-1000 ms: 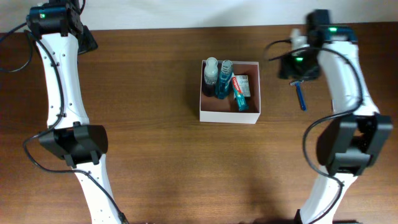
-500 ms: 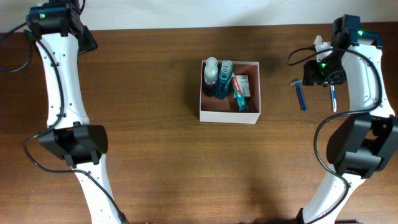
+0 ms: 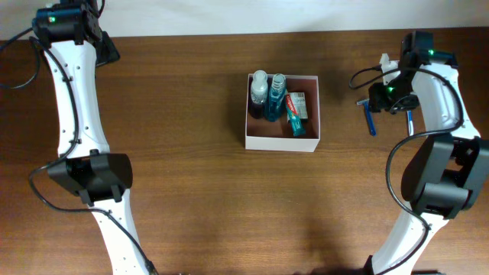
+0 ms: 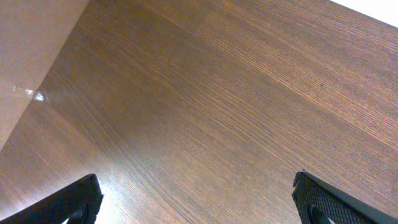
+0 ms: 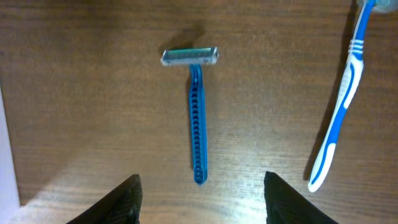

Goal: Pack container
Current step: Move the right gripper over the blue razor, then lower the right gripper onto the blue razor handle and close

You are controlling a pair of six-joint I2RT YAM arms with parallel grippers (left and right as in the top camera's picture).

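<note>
While right claw hangs over razor, container well apart, leftward

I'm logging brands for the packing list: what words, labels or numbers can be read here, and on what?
No text can be read.
Toothpaste box in the container: red-and-white printing, too small and blurred to read.
Pale-capped bottle and blue bottle: no legible label.
Razor and toothbrush: no lettering shows.
</note>
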